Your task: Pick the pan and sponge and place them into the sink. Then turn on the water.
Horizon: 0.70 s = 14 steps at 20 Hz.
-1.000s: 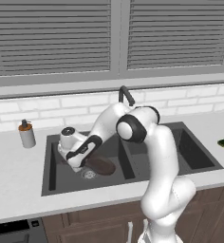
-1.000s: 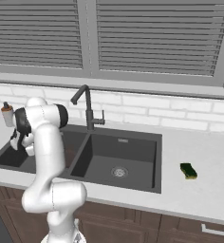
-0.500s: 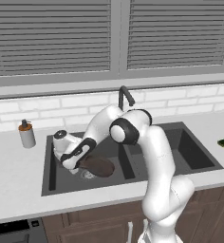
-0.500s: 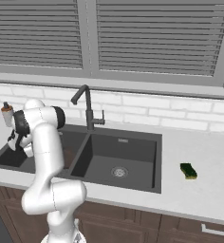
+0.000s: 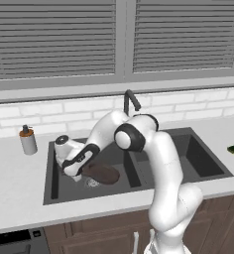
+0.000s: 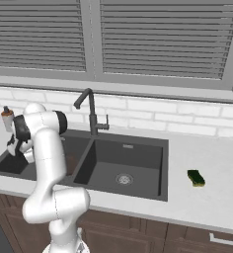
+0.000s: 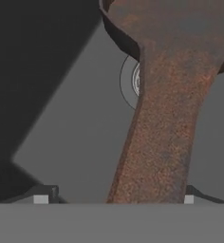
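Left base view, counter at left: a soap bottle [image 5: 27,140] stands on the white counter [image 5: 15,198], apart from the sink [image 5: 52,186]
Left basin: the gripper [image 5: 75,171] reaches down into it; the pan [image 5: 103,173] lies on the basin floor, beside a silver drain [image 5: 91,183]
Hand view: the pan's handle [image 7: 156,142] runs up between the fingertips [image 7: 43,195]; they look open around it; a drain [image 7: 131,80] shows beneath
Faucet: the dark gooseneck [image 6: 90,111] rises behind the divider
Far right: the sponge [image 6: 196,178] lies on the counter, well apart from the sink
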Motion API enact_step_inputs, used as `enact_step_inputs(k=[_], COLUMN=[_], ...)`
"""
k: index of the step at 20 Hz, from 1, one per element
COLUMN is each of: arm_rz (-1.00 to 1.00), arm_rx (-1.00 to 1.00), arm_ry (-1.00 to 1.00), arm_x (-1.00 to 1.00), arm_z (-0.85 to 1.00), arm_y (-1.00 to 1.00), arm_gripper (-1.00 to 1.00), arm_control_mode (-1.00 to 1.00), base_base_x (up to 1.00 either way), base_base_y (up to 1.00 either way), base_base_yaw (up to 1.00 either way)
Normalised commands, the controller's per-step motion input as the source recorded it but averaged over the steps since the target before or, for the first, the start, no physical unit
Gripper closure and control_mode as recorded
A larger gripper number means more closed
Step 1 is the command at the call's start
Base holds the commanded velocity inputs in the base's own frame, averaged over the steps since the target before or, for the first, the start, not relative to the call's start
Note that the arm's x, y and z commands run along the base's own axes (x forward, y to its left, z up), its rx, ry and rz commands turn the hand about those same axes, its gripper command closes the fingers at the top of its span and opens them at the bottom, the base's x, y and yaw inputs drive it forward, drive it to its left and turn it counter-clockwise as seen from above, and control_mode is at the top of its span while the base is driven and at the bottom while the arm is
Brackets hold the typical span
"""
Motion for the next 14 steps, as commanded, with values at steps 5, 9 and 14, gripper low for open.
enact_step_inputs(k=[5, 9, 14], arm_rz=[0.01, 0.02, 0.0], arm_rx=[0.0, 0.0, 0.0], arm_ry=[0.0, 0.0, 0.0], arm_x=[0.0, -0.16, -0.22], arm_z=[0.54, 0.67, 0.48], arm_y=[-0.25, -0.34, -0.11], arm_gripper=[-1.0, -1.0, -1.0], arm_control_mode=[-1.0, -1.0, -1.0], base_base_x=[0.0, 0.0, 0.0], base_base_y=[0.0, 0.0, 0.0], base_base_yaw=[0.0, 0.0, 0.0])
